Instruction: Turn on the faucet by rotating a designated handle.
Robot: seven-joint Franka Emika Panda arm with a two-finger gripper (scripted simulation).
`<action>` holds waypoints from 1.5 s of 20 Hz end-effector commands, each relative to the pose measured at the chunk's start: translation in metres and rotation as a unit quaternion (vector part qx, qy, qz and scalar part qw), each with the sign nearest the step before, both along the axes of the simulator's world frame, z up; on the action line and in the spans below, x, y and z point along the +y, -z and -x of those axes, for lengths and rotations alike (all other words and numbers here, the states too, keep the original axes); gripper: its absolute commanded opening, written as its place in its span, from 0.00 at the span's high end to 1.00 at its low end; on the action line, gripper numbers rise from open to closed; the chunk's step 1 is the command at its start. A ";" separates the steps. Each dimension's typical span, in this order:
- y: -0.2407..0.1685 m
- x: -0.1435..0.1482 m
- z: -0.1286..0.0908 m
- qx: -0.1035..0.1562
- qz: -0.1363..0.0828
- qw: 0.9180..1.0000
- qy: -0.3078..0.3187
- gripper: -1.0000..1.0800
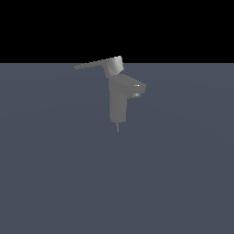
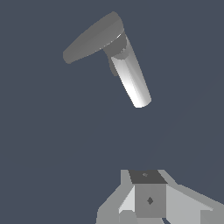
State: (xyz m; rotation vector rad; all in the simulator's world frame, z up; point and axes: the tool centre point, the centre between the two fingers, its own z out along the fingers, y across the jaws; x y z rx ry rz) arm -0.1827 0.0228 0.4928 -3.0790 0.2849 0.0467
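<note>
Fingers (image 2: 151, 210) showed only partly at the wrist view's edge, well apart from the faucet (image 1: 119, 103); whether they were spread or closed could not be told. On the grey table (image 1: 55, 173) the faucet stood upright, its handle (image 1: 93, 65) pointing toward the exterior view's left

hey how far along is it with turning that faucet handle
Barely begun. Nothing looks done: the handle on the faucet is untouched. In the wrist view the hand is well short of it, holding nothing. Left: approach, contact the lever, rotate it.
</note>
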 end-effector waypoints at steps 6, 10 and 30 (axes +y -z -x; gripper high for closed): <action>0.018 0.012 -0.051 0.030 -0.020 0.995 0.091 1.00; 0.032 0.019 -0.078 0.046 -0.024 0.989 0.142 1.00; 0.136 0.065 -0.199 0.098 0.026 0.915 0.391 1.00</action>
